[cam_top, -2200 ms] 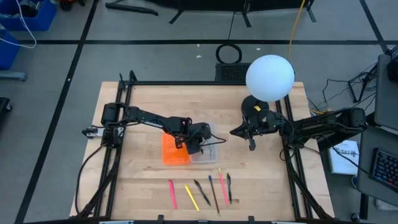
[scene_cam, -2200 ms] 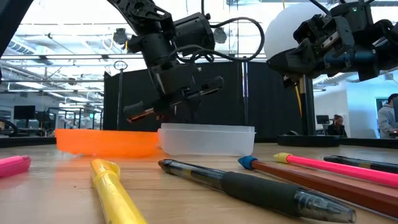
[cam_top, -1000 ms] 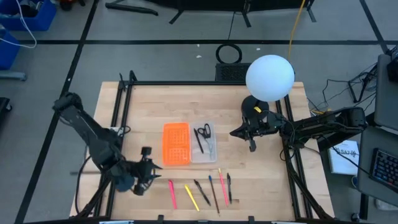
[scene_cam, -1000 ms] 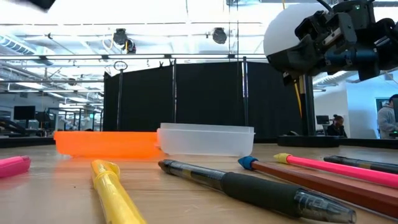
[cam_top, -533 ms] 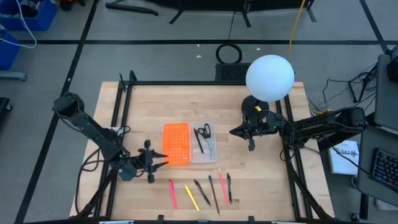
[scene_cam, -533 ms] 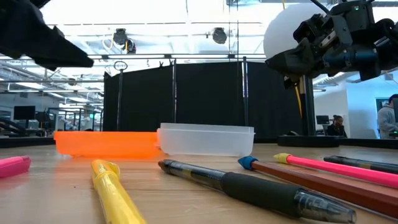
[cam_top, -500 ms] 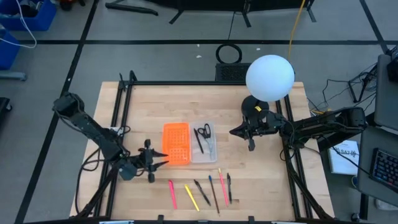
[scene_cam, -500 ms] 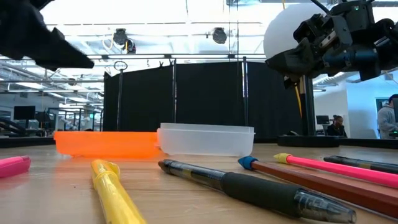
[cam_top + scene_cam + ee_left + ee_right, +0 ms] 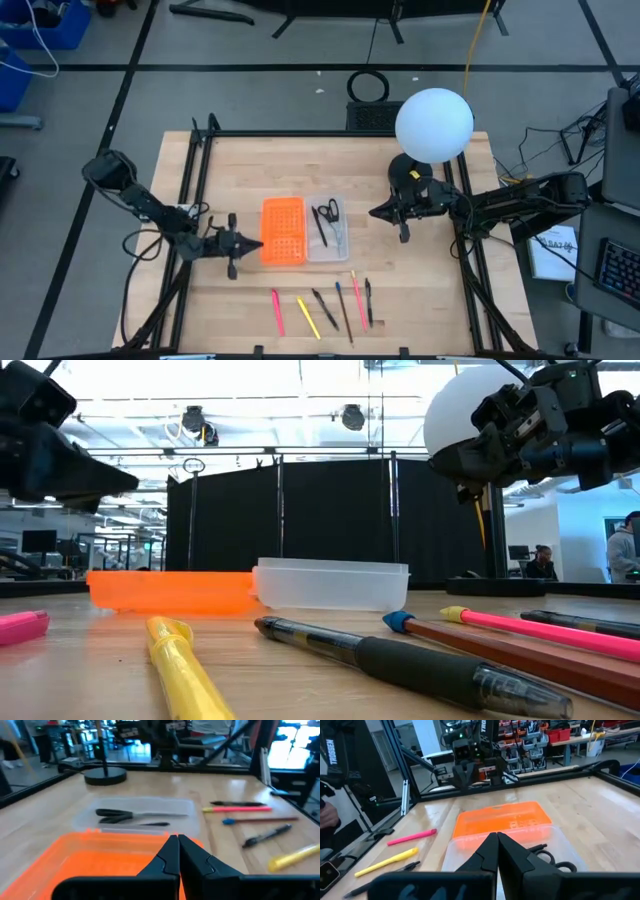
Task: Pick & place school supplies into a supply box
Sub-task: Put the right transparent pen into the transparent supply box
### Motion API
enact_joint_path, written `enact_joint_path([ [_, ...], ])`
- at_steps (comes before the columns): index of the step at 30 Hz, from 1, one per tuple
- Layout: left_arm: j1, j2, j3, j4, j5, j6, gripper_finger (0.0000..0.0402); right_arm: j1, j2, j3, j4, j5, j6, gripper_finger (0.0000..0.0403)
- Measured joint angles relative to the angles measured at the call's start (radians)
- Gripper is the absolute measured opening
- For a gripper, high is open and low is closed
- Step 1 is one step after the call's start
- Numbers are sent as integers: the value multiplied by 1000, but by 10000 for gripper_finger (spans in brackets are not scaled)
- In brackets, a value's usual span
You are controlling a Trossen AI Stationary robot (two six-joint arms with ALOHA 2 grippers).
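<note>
The supply box lies open at mid-table: an orange gridded half (image 9: 283, 231) joined to a clear tray (image 9: 333, 240). Black-handled scissors (image 9: 327, 211) and a black pen (image 9: 320, 229) lie in the tray. Several pens and pencils lie near the front edge, among them a pink one (image 9: 277, 311), a yellow one (image 9: 308, 317) and a black one (image 9: 324, 309). My left gripper (image 9: 256, 243) is shut and empty, raised just left of the orange half (image 9: 100, 855). My right gripper (image 9: 375, 212) is shut and empty, held above the table right of the tray.
A white ball lamp (image 9: 434, 124) on a black base stands at the far right of the table. Black frame rails (image 9: 196, 180) run along the table's left and right sides. The front row of pens also shows close up in the low view (image 9: 400, 660).
My left gripper has gone from over the box toward the left, and now points at the orange half's left side. The box, the scissors and the pens lie where they were.
</note>
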Motion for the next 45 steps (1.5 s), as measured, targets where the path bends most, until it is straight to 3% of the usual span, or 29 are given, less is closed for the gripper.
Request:
enact_joint_path([
  [5,24,0,26,16,107,112,3,0,-1,0,-41,0,-35,0],
  [10,54,0,40,24,144,133,3,0,0,0,-30,14,-44,0],
  [14,97,-8,71,24,264,172,3,55,-3,46,-16,203,-88,0],
  [16,120,-23,95,26,286,195,2,113,-3,144,-149,259,-123,0],
  [19,147,-51,123,26,283,230,2,218,15,375,-543,420,-132,0],
  [23,166,-88,145,26,244,238,19,371,117,675,-1032,712,-15,0],
  [26,169,-111,146,20,234,237,33,468,209,853,-1234,780,115,0],
  [31,160,-114,145,-8,243,185,39,593,392,1085,-1388,780,342,0],
  [34,151,-114,145,-29,246,148,38,632,513,1198,-1446,706,489,0],
  [40,145,-116,145,-31,246,116,35,636,774,1386,-1680,498,792,0],
  [45,145,-116,145,-36,246,130,35,611,864,1426,-1804,470,900,0],
])
